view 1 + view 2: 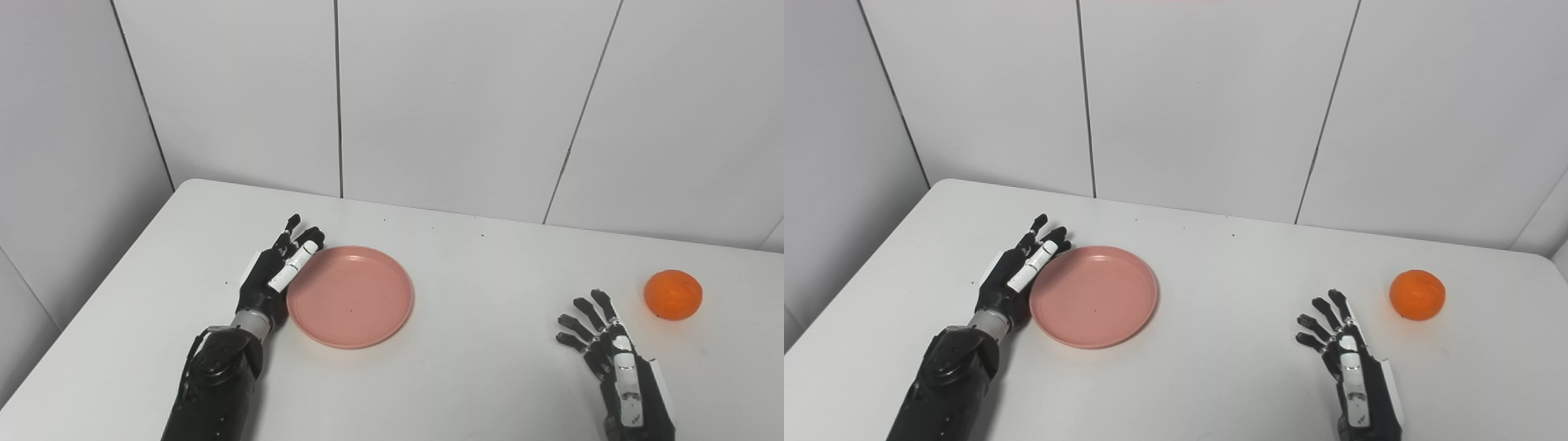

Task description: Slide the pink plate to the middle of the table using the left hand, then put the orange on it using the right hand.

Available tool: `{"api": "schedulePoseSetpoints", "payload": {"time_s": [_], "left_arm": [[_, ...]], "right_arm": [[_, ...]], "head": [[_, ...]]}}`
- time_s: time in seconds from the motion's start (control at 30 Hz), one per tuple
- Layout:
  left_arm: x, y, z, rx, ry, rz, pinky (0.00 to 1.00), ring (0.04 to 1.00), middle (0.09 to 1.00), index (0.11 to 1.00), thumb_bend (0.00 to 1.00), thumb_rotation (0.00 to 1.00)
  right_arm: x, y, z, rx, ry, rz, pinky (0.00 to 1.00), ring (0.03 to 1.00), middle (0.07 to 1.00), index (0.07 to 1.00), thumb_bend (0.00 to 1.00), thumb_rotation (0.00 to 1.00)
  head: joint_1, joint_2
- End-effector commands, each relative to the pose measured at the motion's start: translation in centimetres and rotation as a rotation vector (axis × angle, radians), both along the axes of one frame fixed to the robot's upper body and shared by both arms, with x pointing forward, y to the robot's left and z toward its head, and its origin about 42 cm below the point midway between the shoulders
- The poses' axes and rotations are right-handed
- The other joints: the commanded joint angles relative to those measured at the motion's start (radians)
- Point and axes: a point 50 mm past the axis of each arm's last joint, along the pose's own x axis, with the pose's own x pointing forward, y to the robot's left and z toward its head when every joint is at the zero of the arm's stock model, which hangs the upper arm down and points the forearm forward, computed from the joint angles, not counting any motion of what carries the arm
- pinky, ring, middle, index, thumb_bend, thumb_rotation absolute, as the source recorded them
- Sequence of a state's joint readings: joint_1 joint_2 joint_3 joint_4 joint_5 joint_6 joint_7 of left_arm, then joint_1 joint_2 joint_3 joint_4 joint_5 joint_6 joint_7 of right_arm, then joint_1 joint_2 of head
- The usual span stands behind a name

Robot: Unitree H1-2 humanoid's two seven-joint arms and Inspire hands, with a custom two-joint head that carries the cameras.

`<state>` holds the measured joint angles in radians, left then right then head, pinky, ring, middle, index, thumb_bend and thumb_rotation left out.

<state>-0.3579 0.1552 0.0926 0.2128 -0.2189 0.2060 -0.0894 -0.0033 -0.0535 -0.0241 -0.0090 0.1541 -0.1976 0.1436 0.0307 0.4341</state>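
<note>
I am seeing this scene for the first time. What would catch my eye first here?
The pink plate lies left of the table's middle, with the left robot hand flat against its left rim. The orange sits alone far right, just beyond the open right robot hand.

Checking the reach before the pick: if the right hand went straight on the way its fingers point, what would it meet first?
Probably nothing: the right hand points up-left, so bare table; the orange lies right of that line.

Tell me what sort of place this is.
Probably a robot test bench or lab corner: a bare white table against plain panelled walls, holding only a pink plate and an orange.
</note>
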Motion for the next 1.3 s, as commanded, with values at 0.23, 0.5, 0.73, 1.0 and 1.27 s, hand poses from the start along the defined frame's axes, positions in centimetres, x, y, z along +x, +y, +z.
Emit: {"api": "schedulePoseSetpoints", "payload": {"time_s": [0.23,0.5,0.73,1.0,1.27], "left_arm": [[0.6,-3.1,1.0,0.015,-0.027,-0.099,0.88,0.859,0.893,1.000,0.80,0.50],[0.4,-4.9,0.4,0.032,-0.016,-0.153,0.88,0.865,0.899,1.000,0.76,0.47],[0.7,-6.0,0.2,0.031,-0.014,-0.175,0.87,0.858,0.897,1.000,0.77,0.47],[0.8,-7.2,0.1,0.024,-0.017,-0.196,0.88,0.856,0.898,1.000,0.75,0.47],[0.8,-8.2,-0.1,0.020,-0.009,-0.220,0.87,0.847,0.881,1.000,0.76,0.48]], "right_arm": [[-1.8,1.4,-3.2,0.056,0.114,-0.006,0.75,0.798,0.881,0.934,0.72,0.99],[-1.9,1.5,-3.0,0.054,0.114,-0.005,0.75,0.797,0.880,0.934,0.73,0.99],[-1.8,1.5,-3.1,0.055,0.112,-0.010,0.74,0.791,0.874,0.931,0.72,0.99],[-1.8,1.7,-3.0,0.058,0.117,-0.010,0.74,0.789,0.867,0.930,0.72,1.00],[-1.9,1.9,-2.9,0.056,0.115,-0.008,0.74,0.787,0.869,0.929,0.72,0.99]], "head": [[-0.001,0.002],[-0.002,0.005],[-0.007,0.006],[-0.022,0.010],[-0.036,0.013]]}}
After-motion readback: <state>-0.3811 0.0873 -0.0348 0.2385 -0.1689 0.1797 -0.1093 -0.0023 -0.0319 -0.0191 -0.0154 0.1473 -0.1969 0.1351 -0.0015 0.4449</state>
